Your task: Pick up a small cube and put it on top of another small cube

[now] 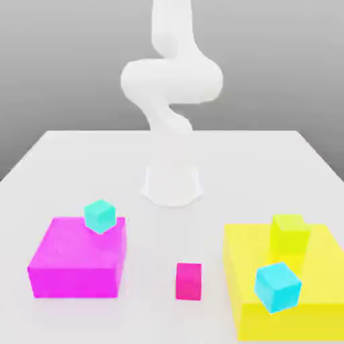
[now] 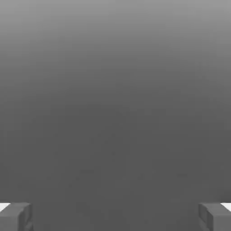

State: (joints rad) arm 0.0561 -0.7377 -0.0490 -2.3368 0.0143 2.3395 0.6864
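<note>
Exterior view: small matte hot-pink cube (image 1: 189, 282), lower centre of frame, on white tabletop (image 1: 151, 245) | hand view: our jaws (image 2: 115, 217) open, empty | we judge the cube well below them

From here I see a broad magenta block (image 1: 74, 281) lying flat on the white table (image 1: 151, 235) at the exterior view's left. At its right I have a bigger yellow block (image 1: 290, 324), also flat, well apart from the magenta one.
</note>
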